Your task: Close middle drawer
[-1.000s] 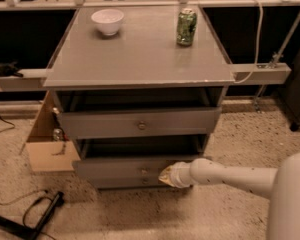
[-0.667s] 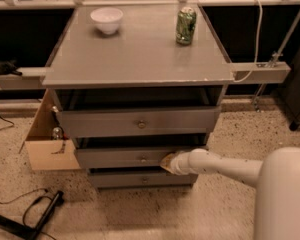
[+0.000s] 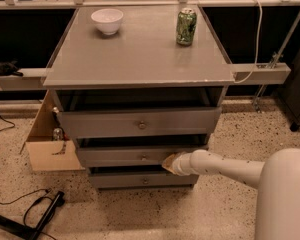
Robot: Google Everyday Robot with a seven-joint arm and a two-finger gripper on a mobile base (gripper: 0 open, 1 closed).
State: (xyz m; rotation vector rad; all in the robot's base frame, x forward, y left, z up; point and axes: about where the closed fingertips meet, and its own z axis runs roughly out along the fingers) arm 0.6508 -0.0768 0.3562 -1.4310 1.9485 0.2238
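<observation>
Most of the closing looks done, with a small remainder left. The grey cabinet (image 3: 210, 109) under the tabletop (image 3: 140, 54) has three fronts: the taller top drawer (image 3: 105, 124) stands well out (not our job), the middle drawer (image 3: 110, 157) sits just below it, and the bottom drawer (image 3: 120, 180) is nearest the floor. The middle drawer's front is a little proud of the bottom front, and a dark strip of open tray shows above its top edge, so I judge it not fully seated yet. A short straight push should finish it. The white arm (image 3: 225, 166) reaches in from the right, and the hand (image 3: 171, 163) is against the drawer's front panel, right of centre, apparently touching. Can't tell whether the hand is released or clenched, but it isn't on the knob (image 3: 143, 158). The drawer itself is a wide, low, plain grey panel sitting level, with that one small round metal knob at centre.
</observation>
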